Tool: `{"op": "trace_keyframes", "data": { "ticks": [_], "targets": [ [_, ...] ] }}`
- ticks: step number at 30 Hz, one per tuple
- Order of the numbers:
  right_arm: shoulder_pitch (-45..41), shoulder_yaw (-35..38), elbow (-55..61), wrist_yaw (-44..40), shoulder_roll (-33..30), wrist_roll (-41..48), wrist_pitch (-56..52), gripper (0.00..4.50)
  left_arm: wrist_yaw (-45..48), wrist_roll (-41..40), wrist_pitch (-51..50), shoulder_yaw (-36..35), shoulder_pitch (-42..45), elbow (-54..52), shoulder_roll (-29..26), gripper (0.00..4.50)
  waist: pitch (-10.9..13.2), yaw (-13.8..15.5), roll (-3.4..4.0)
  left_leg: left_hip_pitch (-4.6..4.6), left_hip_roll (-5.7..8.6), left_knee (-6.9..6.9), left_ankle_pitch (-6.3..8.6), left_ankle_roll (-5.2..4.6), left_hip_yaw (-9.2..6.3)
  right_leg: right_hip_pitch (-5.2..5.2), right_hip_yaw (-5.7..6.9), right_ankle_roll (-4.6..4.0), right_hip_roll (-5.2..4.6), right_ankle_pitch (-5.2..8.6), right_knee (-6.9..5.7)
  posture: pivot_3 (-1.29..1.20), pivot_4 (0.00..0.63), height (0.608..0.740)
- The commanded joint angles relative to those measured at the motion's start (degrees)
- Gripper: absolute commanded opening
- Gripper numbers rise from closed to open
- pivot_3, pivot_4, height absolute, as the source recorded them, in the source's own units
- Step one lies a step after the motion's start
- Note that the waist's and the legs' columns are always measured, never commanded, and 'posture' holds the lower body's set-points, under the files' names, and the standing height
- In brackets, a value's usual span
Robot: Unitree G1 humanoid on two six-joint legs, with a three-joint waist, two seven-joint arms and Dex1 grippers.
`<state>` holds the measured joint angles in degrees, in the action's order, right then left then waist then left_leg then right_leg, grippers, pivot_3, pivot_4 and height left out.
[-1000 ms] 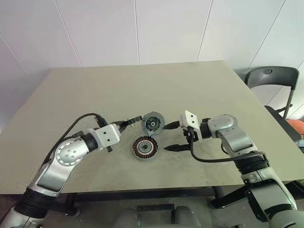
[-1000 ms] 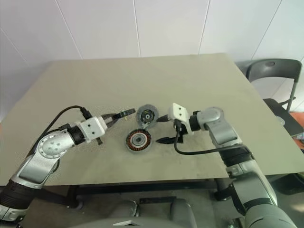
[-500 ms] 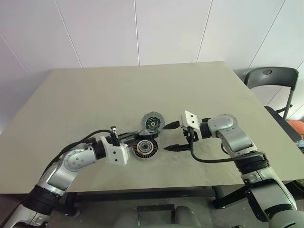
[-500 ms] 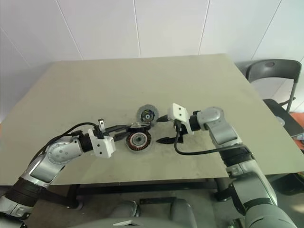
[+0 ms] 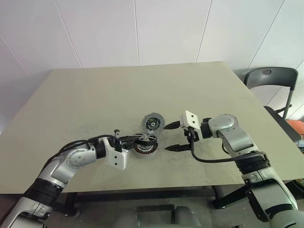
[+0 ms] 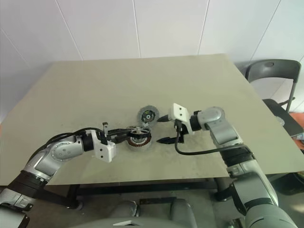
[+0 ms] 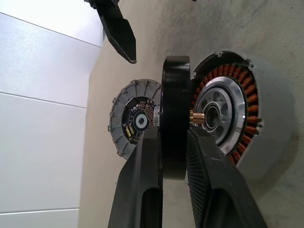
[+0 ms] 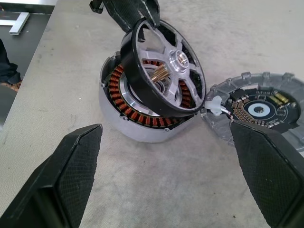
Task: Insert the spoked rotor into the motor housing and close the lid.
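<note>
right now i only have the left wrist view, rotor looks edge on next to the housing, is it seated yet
Observer: No. The right wrist view shows the spoked rotor tilted above the motor housing, not down in it.
Operator: is the right gripper in the way
Observer: The right gripper stands open beside the housing, gripping nothing.
Operator: where's the lid sitting
Observer: The lid lies flat on the table, just behind the housing.
</note>
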<state>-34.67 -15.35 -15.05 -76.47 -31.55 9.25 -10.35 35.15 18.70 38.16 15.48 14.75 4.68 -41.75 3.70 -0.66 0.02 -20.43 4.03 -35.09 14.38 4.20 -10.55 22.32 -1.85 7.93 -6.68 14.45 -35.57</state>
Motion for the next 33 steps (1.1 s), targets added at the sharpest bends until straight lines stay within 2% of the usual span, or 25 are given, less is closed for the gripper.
{"op": "trace_keyframes", "data": {
  "ticks": [1,2,3,6,14,22,29,33],
  "targets": [
    [-0.80,0.98,1.71,-0.08,-0.33,0.72,0.17,4.50,0.72,-2.75,0.78,-1.39,2.13,0.33,-0.48,0.40,0.00,0.02,0.00,0.00,0.00,-0.02,0.00,0.00,0.00,-0.01,0.00,0.00,0.00,0.00,-0.01,0.00,0.000,0.740],
    [-0.81,0.95,1.68,-0.10,-0.33,0.69,0.21,4.50,1.07,-3.37,1.19,-1.34,2.28,-0.05,-0.56,0.40,0.00,0.01,0.00,0.00,0.00,-0.04,0.00,0.00,0.00,-0.01,0.00,0.01,0.00,0.00,-0.03,0.00,0.000,0.740],
    [-0.91,0.91,1.54,-0.12,-0.27,0.66,0.28,4.50,1.54,-4.70,0.82,-1.39,2.36,-0.96,-0.26,0.96,0.00,0.00,0.00,0.00,0.00,-0.04,0.00,0.00,0.00,-0.01,0.00,0.01,0.00,0.00,-0.03,0.00,0.000,0.740],
    [-1.16,0.82,1.23,-0.16,-0.10,0.61,0.39,4.50,2.57,-7.64,0.16,-1.41,2.61,-3.28,0.59,1.67,0.00,-0.04,0.00,0.00,0.00,-0.04,0.00,0.00,-0.01,0.00,0.00,0.01,0.00,0.00,-0.04,0.00,0.000,0.740],
    [-1.04,0.82,1.48,-0.04,0.04,0.70,0.26,4.50,4.85,-10.02,-0.78,-1.75,0.59,-6.93,0.02,4.36,-0.01,-0.14,0.01,0.04,0.00,-0.06,0.00,0.00,-0.01,0.00,-0.02,0.00,0.01,0.00,-0.13,0.00,0.000,0.740],
    [-0.58,0.78,1.86,-0.05,-0.03,0.83,0.09,4.50,9.87,-17.09,-8.49,-5.29,-5.41,-15.48,-5.61,4.46,-0.01,-0.12,0.01,0.06,0.00,-0.08,0.00,0.00,0.02,0.05,-0.09,0.01,0.02,0.02,-0.29,0.00,0.000,0.740],
    [-1.16,0.20,1.07,-0.32,1.03,0.72,0.48,4.50,10.46,-17.30,-14.40,-10.35,-6.42,-17.64,-7.78,4.46,-0.01,-0.14,0.01,0.14,0.00,-0.17,-0.01,0.00,0.04,0.03,-0.11,0.24,0.03,0.17,-0.46,0.00,0.000,0.740],
    [-1.34,0.29,0.79,-0.51,1.15,0.56,0.58,4.50,14.59,-24.61,-23.69,-12.57,-8.05,-20.75,-9.87,4.46,-0.01,-0.28,0.01,0.13,-0.01,-0.13,-0.01,0.00,0.11,0.10,-0.22,0.23,0.07,0.17,-0.47,0.00,0.000,0.740]
  ]
}}
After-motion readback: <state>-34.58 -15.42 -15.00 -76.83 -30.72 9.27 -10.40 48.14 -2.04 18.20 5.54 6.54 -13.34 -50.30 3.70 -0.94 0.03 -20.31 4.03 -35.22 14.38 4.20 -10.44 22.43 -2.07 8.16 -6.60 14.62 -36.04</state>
